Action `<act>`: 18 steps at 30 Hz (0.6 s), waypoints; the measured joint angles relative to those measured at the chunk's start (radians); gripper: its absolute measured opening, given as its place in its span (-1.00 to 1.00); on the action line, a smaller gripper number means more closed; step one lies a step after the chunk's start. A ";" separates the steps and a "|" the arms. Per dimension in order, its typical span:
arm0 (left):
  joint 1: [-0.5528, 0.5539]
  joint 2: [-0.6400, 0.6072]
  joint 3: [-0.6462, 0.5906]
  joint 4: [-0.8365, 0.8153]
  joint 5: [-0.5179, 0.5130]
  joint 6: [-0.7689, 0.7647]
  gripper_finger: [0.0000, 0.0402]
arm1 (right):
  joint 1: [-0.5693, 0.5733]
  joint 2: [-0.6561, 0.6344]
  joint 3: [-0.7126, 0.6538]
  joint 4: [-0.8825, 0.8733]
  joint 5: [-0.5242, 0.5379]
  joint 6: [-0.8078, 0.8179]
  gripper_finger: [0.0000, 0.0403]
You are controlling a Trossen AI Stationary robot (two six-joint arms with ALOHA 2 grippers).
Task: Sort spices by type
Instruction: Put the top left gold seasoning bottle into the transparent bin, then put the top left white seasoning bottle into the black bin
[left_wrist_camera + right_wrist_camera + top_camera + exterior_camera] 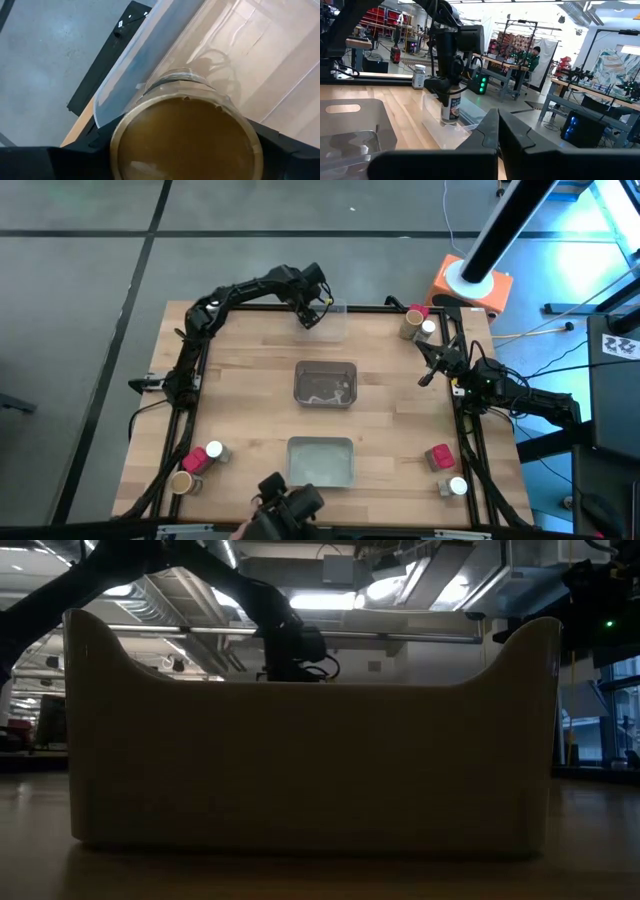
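The left gripper (312, 315) is seen clamped on a tan-topped cylinder (186, 135), held upright over the clear tray (330, 323) at the far edge of the table, a little left of centre. In the right wrist view the container (450, 106) hangs with its long axis vertical between the dark fingers (432, 85), its base at or just inside the tray's rim; whether it touches the tray floor cannot be told. In the left wrist view its round tan top fills the gap between the fingers, with the tray's clear wall (145, 55) just beyond. The coming move is judged to turn on that vertical line: the tray lies straight below the held container, so a short descent and a release would seat it. The right gripper (433, 367) is held with its fingers together, well apart from the tray on the right side of the table, near a group at the far right corner made up of a red-pink box (416, 313), a white-lidded jar (429, 328) and a brown container (408, 330). Further spices wait at the near corners: a red-pink box (193, 461), a white-lidded jar (214, 450) and a tan-topped cylinder (181, 482) at near left, and a red-pink box (439, 456) with a white-lidded jar (457, 487) at near right. The left arm is plainly the nearer to the clear tray. A grey tray (325, 383) sits at the table's centre and another tray (321, 461) at the near edge.
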 joint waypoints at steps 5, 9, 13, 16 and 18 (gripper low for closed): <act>-0.004 -0.002 0.012 0.006 0.000 -0.006 0.64 | 0.000 0.000 0.000 0.000 0.000 0.000 -0.97; -0.003 -0.017 0.019 -0.003 0.000 0.011 0.71 | 0.000 0.000 0.000 0.000 0.000 0.000 -0.97; -0.007 -0.051 0.020 -0.003 -0.002 0.012 0.72 | 0.000 0.000 0.000 0.000 0.000 0.000 -0.97; -0.010 -0.087 0.020 -0.010 -0.017 0.012 0.72 | 0.000 0.000 0.000 0.000 0.000 0.000 -0.97; -0.014 -0.115 0.021 -0.021 -0.032 0.010 0.72 | 0.000 0.000 0.000 0.000 0.000 0.000 -0.97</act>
